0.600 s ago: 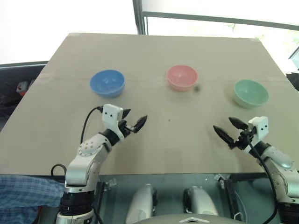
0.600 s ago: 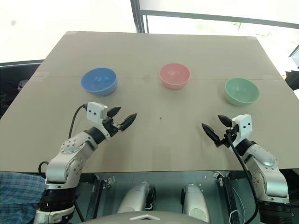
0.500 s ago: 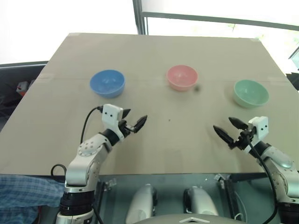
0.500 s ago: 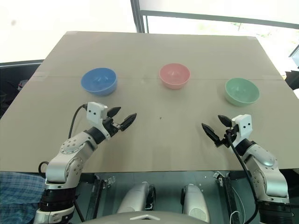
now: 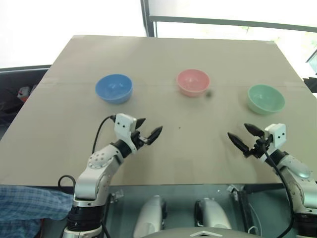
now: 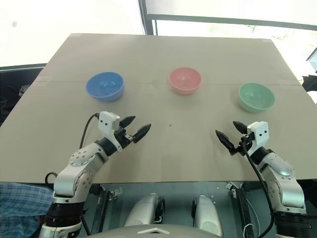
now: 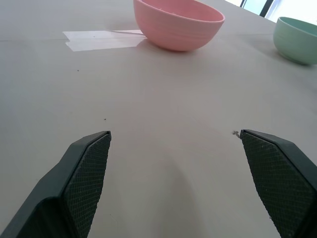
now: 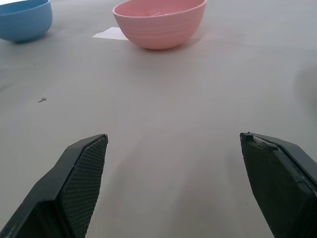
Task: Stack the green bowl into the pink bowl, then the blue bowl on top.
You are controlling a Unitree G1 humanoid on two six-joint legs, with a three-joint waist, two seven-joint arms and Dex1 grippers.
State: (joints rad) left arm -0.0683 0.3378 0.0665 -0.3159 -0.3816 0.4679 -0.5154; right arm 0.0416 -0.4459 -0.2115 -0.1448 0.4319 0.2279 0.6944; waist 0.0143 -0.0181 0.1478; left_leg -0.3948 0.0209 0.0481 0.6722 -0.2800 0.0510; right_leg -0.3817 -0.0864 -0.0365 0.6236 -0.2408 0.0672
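Three bowls stand apart in a row across the table. The blue bowl point(image 5: 114, 88) is on the left, the pink bowl point(image 5: 193, 82) in the middle, the green bowl point(image 5: 266, 98) on the right. My left gripper point(image 5: 148, 129) hovers open and empty over the near table, in front of and to the right of the blue bowl. My right gripper point(image 5: 245, 137) is open and empty too, in front of and to the left of the green bowl. The left wrist view shows the pink bowl point(image 7: 178, 24) and green bowl point(image 7: 297, 32) ahead; the right wrist view shows the pink bowl point(image 8: 159, 22) and blue bowl point(image 8: 25, 19).
The tan table point(image 5: 163, 54) stretches far back to a window frame point(image 5: 146, 17). A small dark speck point(image 5: 209, 93) lies right of the pink bowl. A strip of white tape point(image 7: 101, 39) lies on the surface near the pink bowl.
My left gripper has shifted a little to the right and nearer. The right gripper and the three bowls have stayed put.
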